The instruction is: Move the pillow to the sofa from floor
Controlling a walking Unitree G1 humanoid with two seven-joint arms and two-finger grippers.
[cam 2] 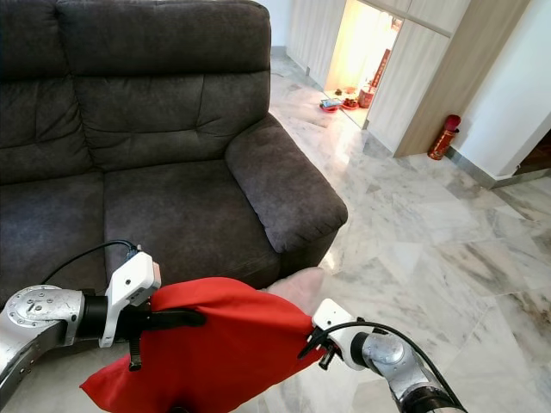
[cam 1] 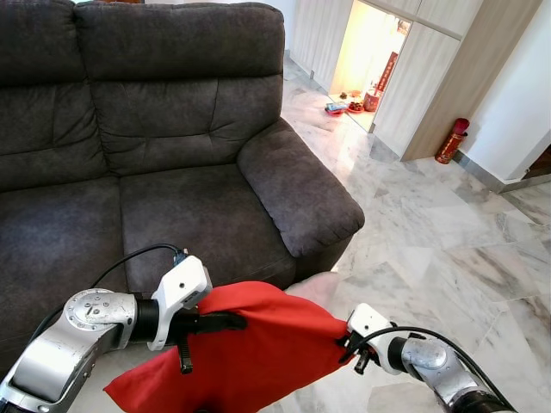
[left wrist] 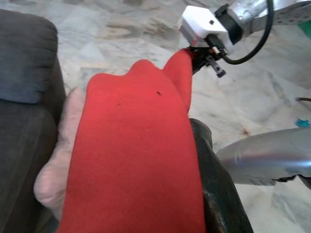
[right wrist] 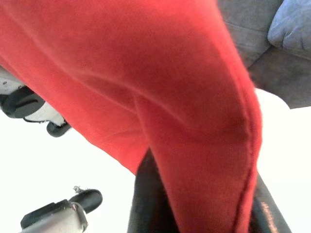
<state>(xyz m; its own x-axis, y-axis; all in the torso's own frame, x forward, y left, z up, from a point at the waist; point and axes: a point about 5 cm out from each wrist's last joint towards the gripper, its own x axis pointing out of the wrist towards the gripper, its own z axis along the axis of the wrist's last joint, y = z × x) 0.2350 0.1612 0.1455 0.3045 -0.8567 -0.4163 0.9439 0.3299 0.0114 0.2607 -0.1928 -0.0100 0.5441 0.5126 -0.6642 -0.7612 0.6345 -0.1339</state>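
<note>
A red pillow [cam 1: 250,353] hangs in the air in front of the dark grey sofa [cam 1: 198,215], held between both arms. My left gripper [cam 1: 213,323] is shut on its left edge, one black finger [left wrist: 214,194] lying along the cloth. My right gripper [cam 1: 346,342] is shut on the pillow's right corner [left wrist: 182,56]. In the right wrist view the red cloth [right wrist: 170,97] drapes over a black finger [right wrist: 146,204]. A pale pink part [cam 1: 314,288] shows just behind the pillow, near the sofa's front.
The sofa's right armrest [cam 1: 301,185] stands just beyond the pillow. Marble floor [cam 1: 439,249] spreads to the right. A red fire extinguisher [cam 1: 452,140] stands by the wooden cabinets, and small items [cam 1: 349,107] lie in a lit doorway.
</note>
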